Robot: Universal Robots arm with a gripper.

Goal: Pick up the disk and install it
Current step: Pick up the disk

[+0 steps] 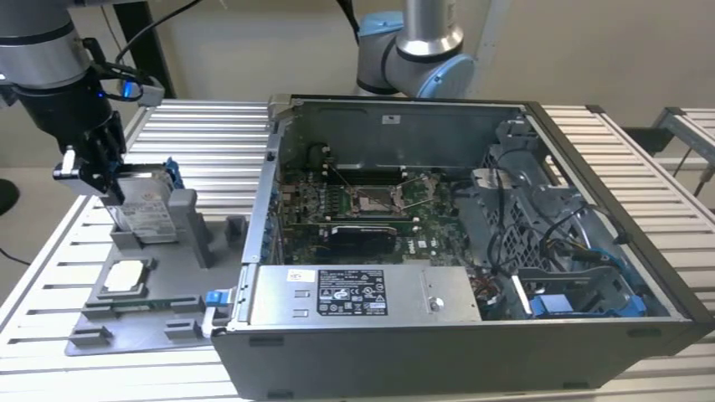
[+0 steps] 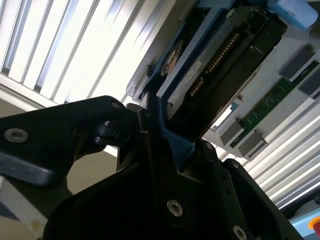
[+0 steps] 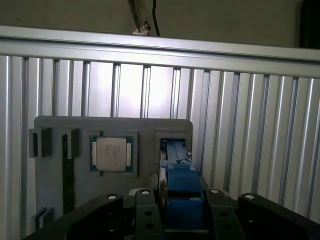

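Tool [image 1: 109,194] tight around white-labelled disk [image 1: 151,214]

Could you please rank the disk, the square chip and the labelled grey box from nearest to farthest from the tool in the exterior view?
1. Disk, at the tool, upright on the grey tray.
2. Square chip, flat on the same tray.
3. Labelled grey box, inside the computer case, toward the exterior view's right.
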